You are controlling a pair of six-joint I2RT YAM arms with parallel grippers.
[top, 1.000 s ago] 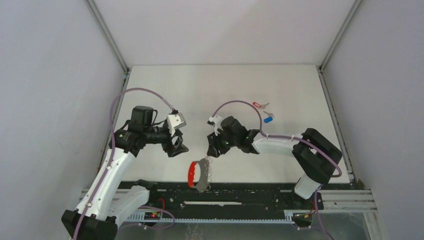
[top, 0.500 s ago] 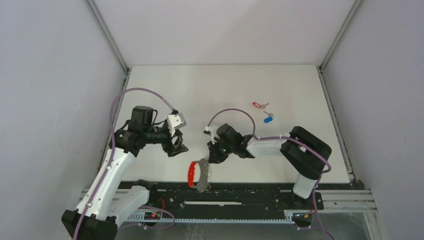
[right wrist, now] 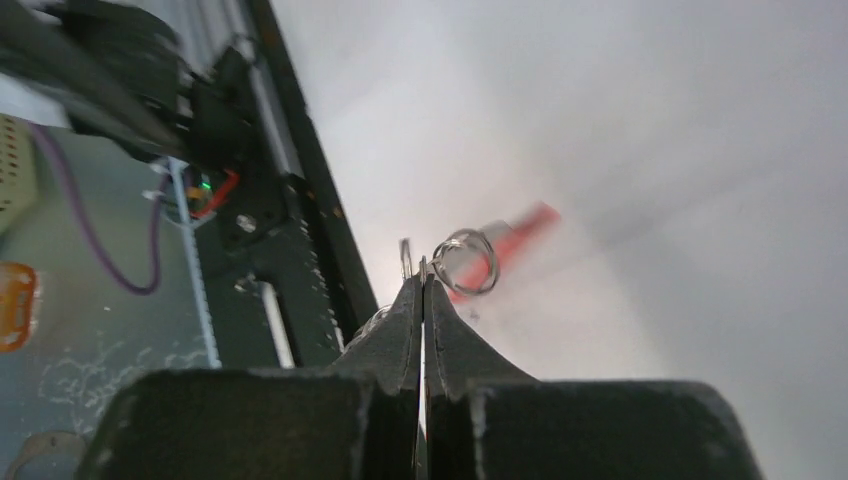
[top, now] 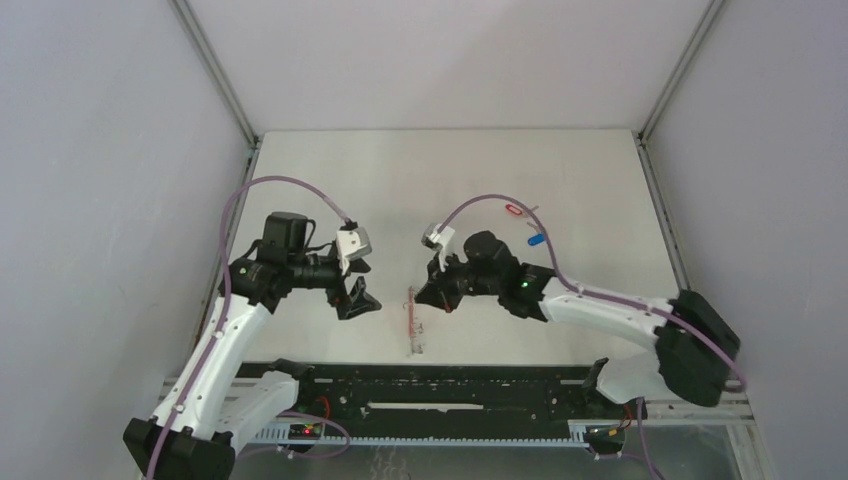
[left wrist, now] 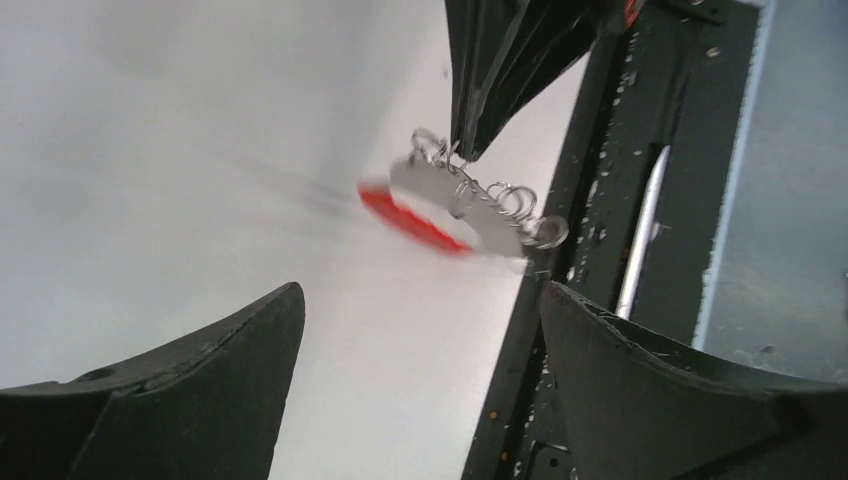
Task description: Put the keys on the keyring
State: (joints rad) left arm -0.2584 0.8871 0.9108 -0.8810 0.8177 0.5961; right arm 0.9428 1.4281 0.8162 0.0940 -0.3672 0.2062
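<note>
Keyring [top: 415,322] hangs off the right gripper [top: 426,297], over the front-ctr part of the table [top: 400,180], just behind the black rail [top: 450,385] at the near edge. From the top view it's edge-on: a thin strip, red band barely showing. Left wrist view gives more, tho blurred: the keyring [left wrist: 470,195] is a flat silver piece w/ a row of small rings along it, red band beneath. Can't tell if its low end touches the table.

Right gripper: fingers pressed together, no gap, tips pinched on the keyring's top end among the rings. In the right wrist view the two dark fingers [right wrist: 392,345] meet at a point, w/ one ring of the keyring [right wrist: 466,262] sticking out just past the tips & the red band a blur beyond.

Left gripper [top: 357,300]: jaws wide apart, just left of the keyring, not touching it, aimed toward it. In its own view the keyring sits above the gap btwn its two fingers [left wrist: 200,400].

Keys: both lie on the table, right of ctr & farther back, beyond the right arm [top: 600,305], well apart from the keyring. Red-tag key [top: 516,210] is farther back. Blue-tag key [top: 537,239] is nearer & a bit right, apart from the red one. Neither is on the keyring.
</note>
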